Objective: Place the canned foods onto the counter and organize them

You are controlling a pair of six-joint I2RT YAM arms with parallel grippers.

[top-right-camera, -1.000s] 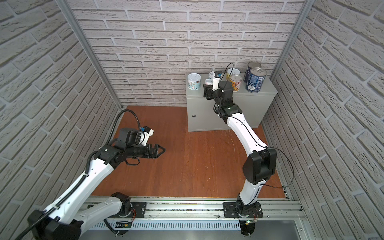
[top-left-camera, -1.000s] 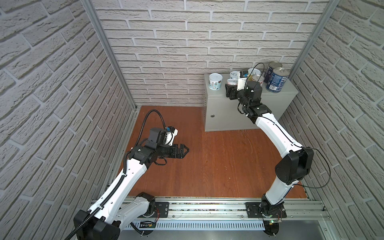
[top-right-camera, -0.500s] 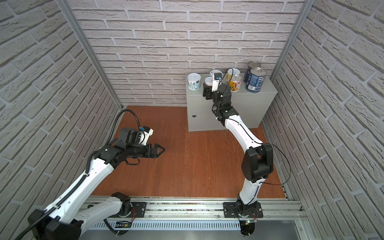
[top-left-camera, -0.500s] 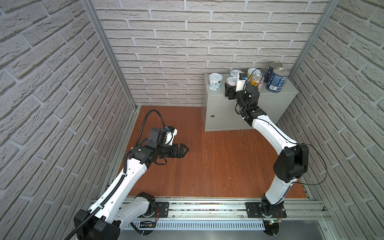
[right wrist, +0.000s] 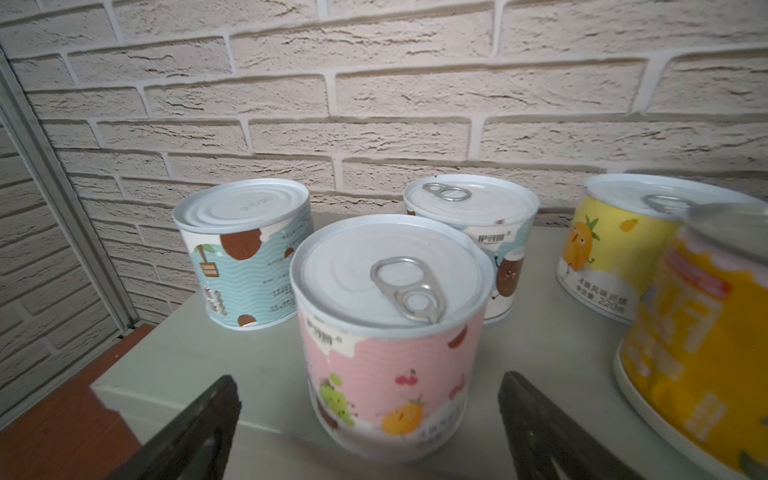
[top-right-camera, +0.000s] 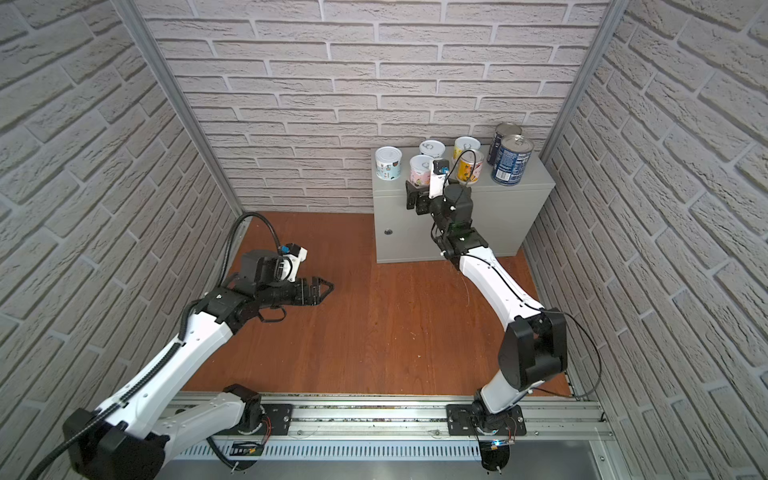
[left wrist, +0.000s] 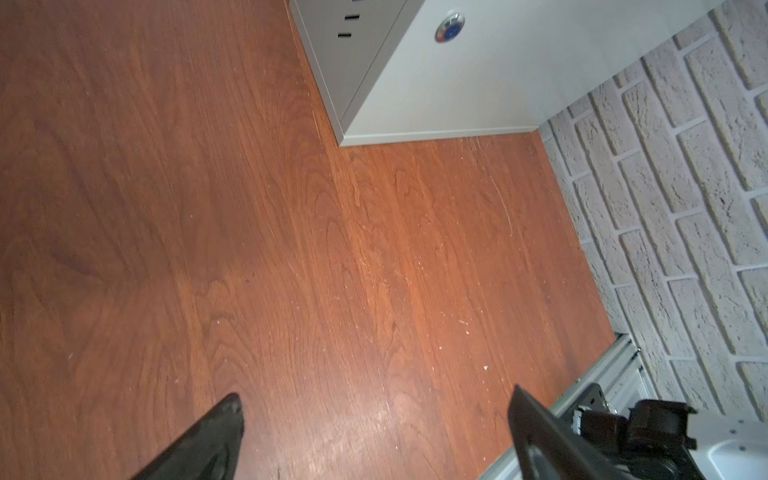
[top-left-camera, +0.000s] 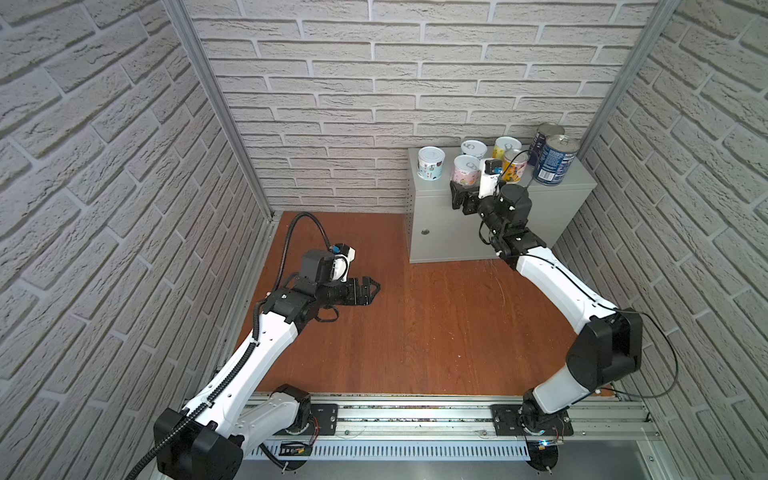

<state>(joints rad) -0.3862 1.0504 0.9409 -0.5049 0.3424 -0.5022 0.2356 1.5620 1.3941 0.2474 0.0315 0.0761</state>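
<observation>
Seven cylindrical tins stand upright on the flat top of the pale grey metal cabinet (top-left-camera: 575,185). Two are taller dark-blue-labelled cans (top-left-camera: 555,163) at its right end. Five are shorter, white-lidded: the pink tin (right wrist: 390,365), the light-blue tin (right wrist: 245,266), the white tin (right wrist: 505,253), the yellow tin (right wrist: 598,257) and the orange tin (right wrist: 702,345). The right gripper (right wrist: 368,380) has its jaws spread wide, with the pink tin just ahead between them, untouched. The left gripper (left wrist: 374,399) hangs wide open above the reddish wooden floor (left wrist: 249,232).

Wood floor (top-left-camera: 436,332) wide open; counter (top-left-camera: 579,178) top's rear packed w/ cans (top-left-camera: 431,163), pink can (right wrist: 390,332) nr front edge, orange & dark-blue cans front-right.
</observation>
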